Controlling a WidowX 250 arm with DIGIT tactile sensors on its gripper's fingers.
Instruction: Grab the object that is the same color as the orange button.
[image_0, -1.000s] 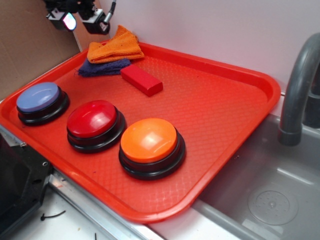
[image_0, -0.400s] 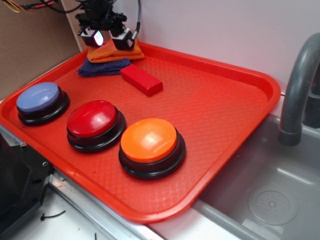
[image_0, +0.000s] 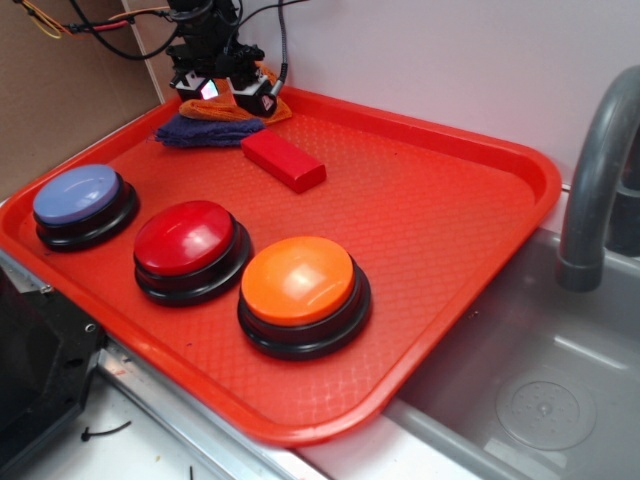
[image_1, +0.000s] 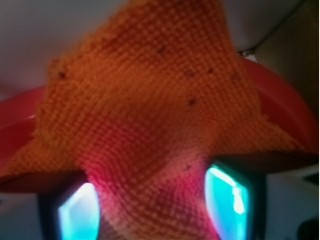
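Observation:
The orange cloth (image_0: 222, 108) lies folded in the tray's far left corner, against the wall, largely covered by my gripper (image_0: 230, 95). In the wrist view the cloth (image_1: 150, 100) fills most of the frame and runs down between my two glowing fingers, one on each side of it. My gripper (image_1: 152, 205) is open, with a wide gap that the cloth fills. The orange button (image_0: 298, 280), a glossy dome on a black base, sits at the front of the red tray (image_0: 450, 200), far from the gripper.
A dark blue-purple cloth (image_0: 205, 130) and a red block (image_0: 283, 160) lie just in front of the orange cloth. A red button (image_0: 185, 237) and a pale blue button (image_0: 77, 193) stand at the tray's left. A grey faucet (image_0: 595, 170) and sink (image_0: 540, 400) are on the right.
My gripper has come in from the upper left and down onto the orange cloth, its fingers now straddling it. Nothing else on the tray has moved.

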